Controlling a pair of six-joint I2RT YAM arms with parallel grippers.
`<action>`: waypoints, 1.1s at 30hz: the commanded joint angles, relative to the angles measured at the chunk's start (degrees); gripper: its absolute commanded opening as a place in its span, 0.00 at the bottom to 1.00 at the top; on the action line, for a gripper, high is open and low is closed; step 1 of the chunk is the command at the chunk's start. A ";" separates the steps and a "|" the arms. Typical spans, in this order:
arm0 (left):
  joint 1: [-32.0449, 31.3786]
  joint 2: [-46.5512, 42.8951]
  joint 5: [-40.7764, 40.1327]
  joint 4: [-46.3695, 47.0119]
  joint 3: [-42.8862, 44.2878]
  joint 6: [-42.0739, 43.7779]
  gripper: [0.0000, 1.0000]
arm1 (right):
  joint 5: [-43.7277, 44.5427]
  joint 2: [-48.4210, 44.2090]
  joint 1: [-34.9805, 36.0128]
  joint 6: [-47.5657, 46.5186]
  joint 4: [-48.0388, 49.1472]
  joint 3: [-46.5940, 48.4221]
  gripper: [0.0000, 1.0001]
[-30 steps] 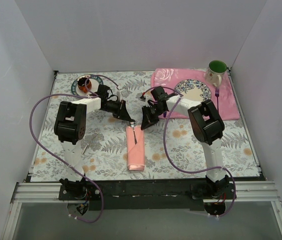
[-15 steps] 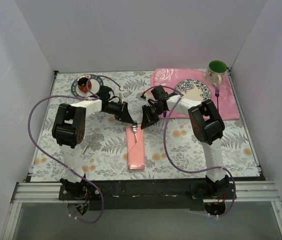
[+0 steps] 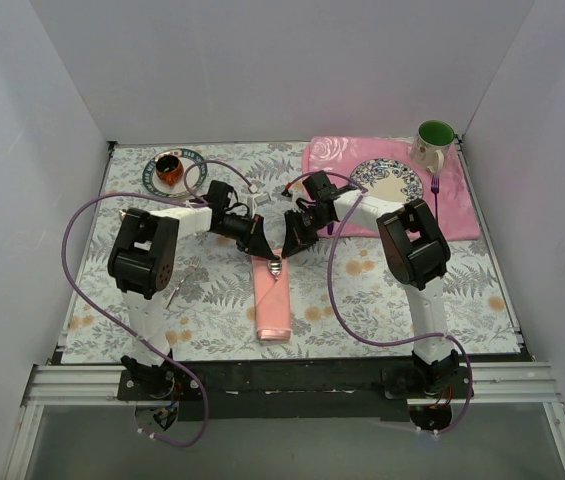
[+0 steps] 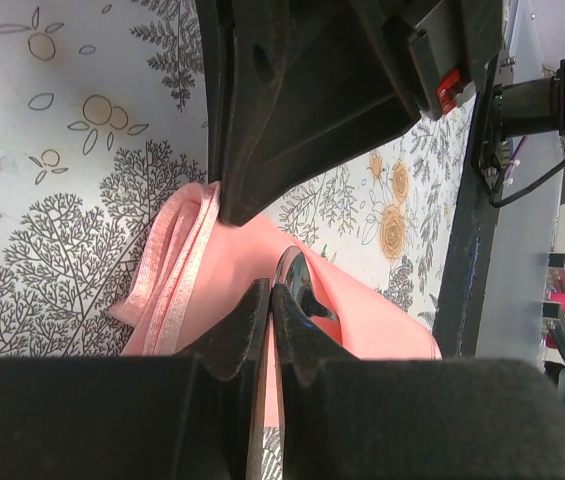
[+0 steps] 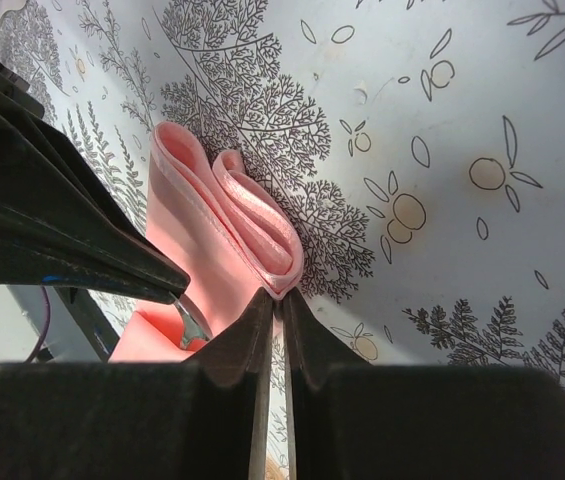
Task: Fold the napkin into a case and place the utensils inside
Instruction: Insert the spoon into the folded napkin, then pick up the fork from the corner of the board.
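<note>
- Black left gripper [image 4: 270, 292] is closed. Its tips appear to pinch the bowl end of a small, shiny silver metal spoon [image 4: 298, 288], whose oval bowl sticks out just past the fingertips.
- The right gripper [image 5: 279, 296] is closed as well, nipping the rolled cloth edge at the mouth of the narrow salmon-pink cloth case [image 5: 217, 225]. The two grippers meet almost tip to tip over that end.
- The case lies flat on the fern-patterned table [image 3: 382, 300], near its middle, on the near side of the two grippers.
- Done, as I judge it: the plain salmon-pink napkin [image 3: 273, 305] is already folded into its oblong pouch, with stacked layers and hems showing at the open end.
- In hand: the spoon is at the mouth with its bowl over the pink cloth. I cannot tell whether it sits between the layers or on top of them.
- Left to do, by my reading: slide the spoon fully in, release it, and add any other silver cutlery. Another piece is visible on the table, left of the case.
- In the top view the case's long axis runs nearly straight from the far side toward the table's near edge, with the open mouth at the far end.
- The spoon lies roughly along the same axis, handle leading toward the near end and bowl back in the left gripper.
</note>
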 commanded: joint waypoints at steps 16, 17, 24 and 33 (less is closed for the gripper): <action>5.49 -13.76 -3.72 -8.46 9.21 -6.44 0.40 | 1.02 -2.86 -1.84 -2.46 -2.45 7.15 0.50; 6.72 -14.99 -5.82 -10.31 9.56 -6.26 0.42 | 1.20 -3.13 -2.10 -2.64 -2.71 7.76 0.53; 20.61 -24.23 -26.17 -32.02 11.41 -0.21 0.45 | 1.72 -7.08 -2.81 -4.40 -3.15 7.77 0.69; 21.93 -26.43 -41.70 -42.40 3.16 8.77 0.40 | 2.95 -10.25 -3.42 -4.75 -2.54 5.58 0.71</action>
